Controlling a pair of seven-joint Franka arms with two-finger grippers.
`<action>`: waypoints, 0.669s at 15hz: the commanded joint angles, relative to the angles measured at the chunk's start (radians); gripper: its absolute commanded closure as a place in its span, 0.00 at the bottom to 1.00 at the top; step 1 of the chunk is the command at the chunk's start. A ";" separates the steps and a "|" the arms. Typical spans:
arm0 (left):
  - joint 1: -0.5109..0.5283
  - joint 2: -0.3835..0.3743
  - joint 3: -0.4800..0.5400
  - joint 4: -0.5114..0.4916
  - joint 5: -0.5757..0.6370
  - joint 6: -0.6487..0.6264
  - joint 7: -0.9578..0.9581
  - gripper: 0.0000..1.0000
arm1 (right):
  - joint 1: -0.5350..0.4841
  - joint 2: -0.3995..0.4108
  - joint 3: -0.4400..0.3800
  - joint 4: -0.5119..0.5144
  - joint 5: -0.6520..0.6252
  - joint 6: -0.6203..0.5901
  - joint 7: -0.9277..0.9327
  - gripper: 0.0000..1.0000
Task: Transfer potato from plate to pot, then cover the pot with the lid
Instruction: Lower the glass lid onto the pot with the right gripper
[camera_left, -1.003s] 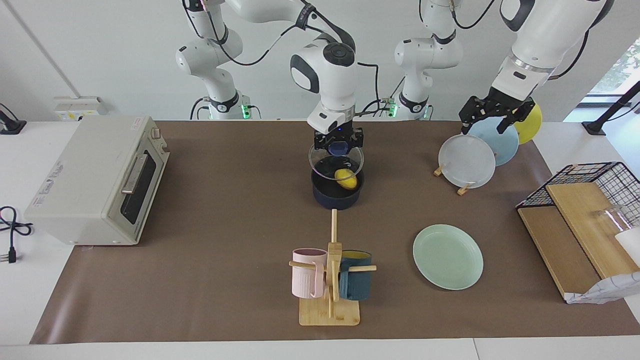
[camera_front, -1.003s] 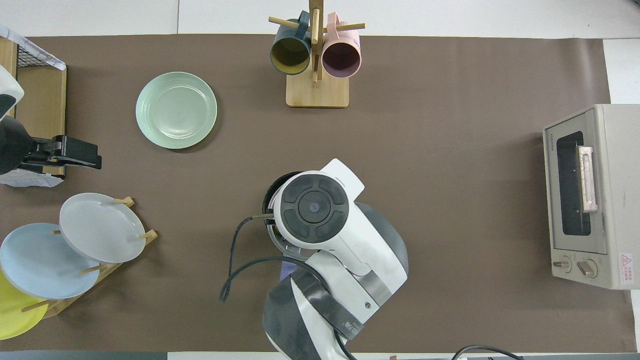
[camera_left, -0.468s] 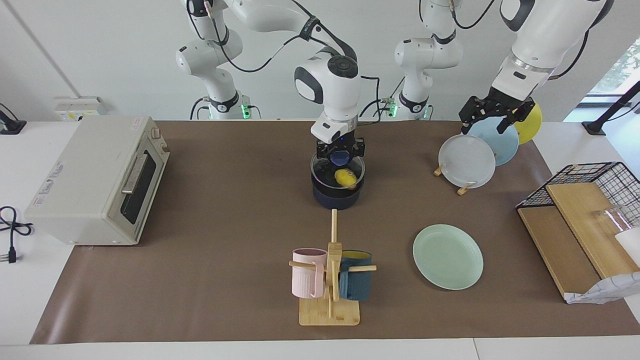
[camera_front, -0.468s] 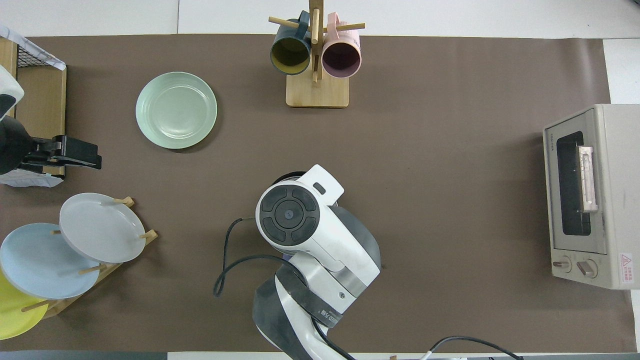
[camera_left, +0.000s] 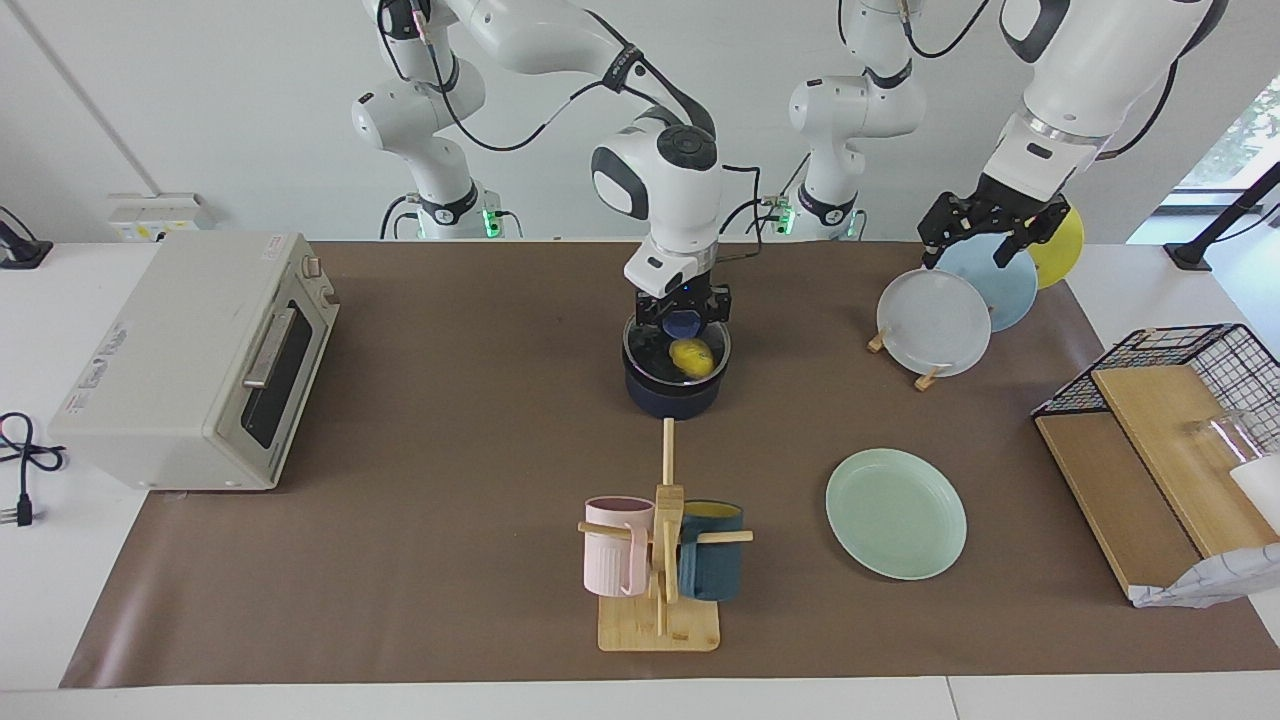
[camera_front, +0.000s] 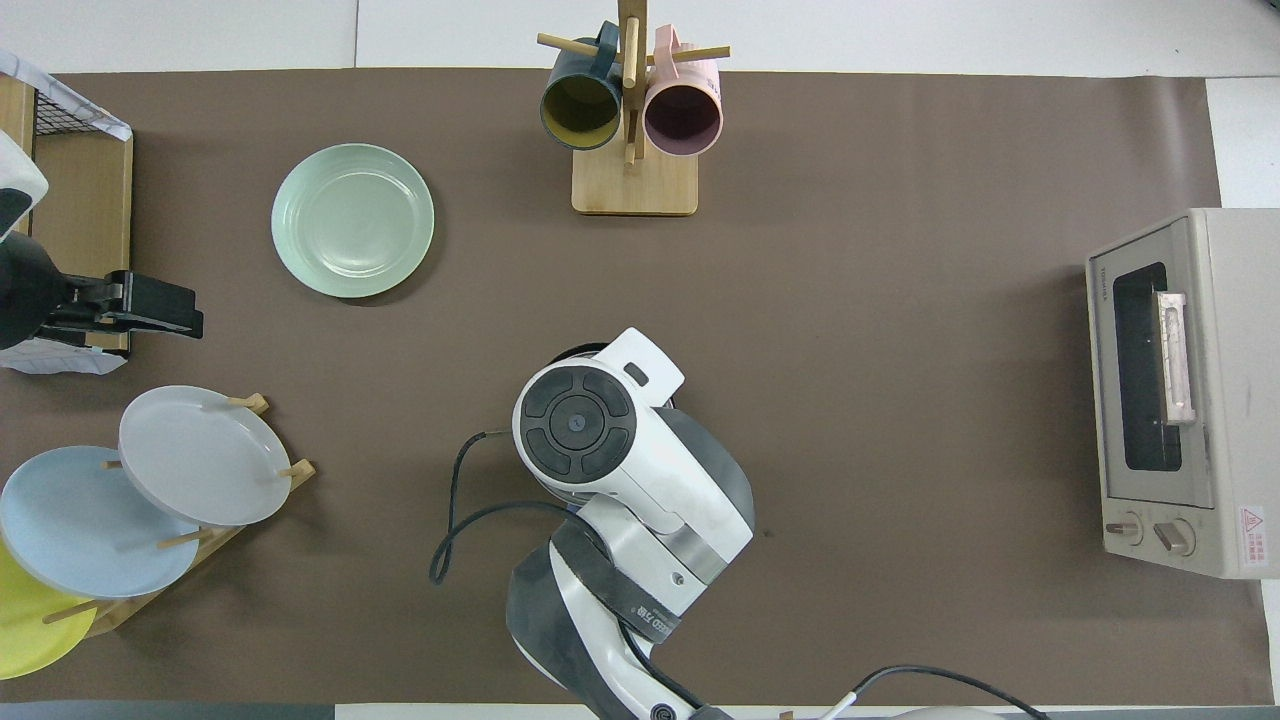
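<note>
I'm on the last step — covering. The small bright yellow oval potato (camera_left: 691, 355) already lies inside the dark navy-blue saucepan (camera_left: 672, 392), seen through the round clear glass lid (camera_left: 677, 348) that sits level on the pot's rim, or just about. My right gripper (camera_left: 683, 318) stands straight down over the pot with its fingers pinched on the lid's blue knob (camera_left: 682, 323). The pale mint-green plate (camera_left: 896, 512) lies bare, farther from the robots and toward the left arm's end of the table. The left gripper (camera_left: 987, 228) waits above the upright plates in the wooden rack (camera_left: 929, 378), fingers spread. Next, I'd judge, I must let go of the knob and lift straight up — no sideways drag, or the lid may slide off the rim.
</note>
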 joint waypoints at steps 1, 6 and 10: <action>0.018 -0.006 -0.013 0.007 0.018 -0.023 0.011 0.00 | -0.011 -0.008 0.006 -0.012 -0.017 0.028 0.015 0.45; 0.018 -0.006 -0.013 0.007 0.018 -0.023 0.011 0.00 | -0.013 -0.008 0.006 -0.025 -0.017 0.040 0.010 0.45; 0.016 -0.006 -0.013 0.007 0.018 -0.021 0.011 0.00 | -0.014 -0.008 0.006 -0.026 -0.016 0.045 0.009 0.45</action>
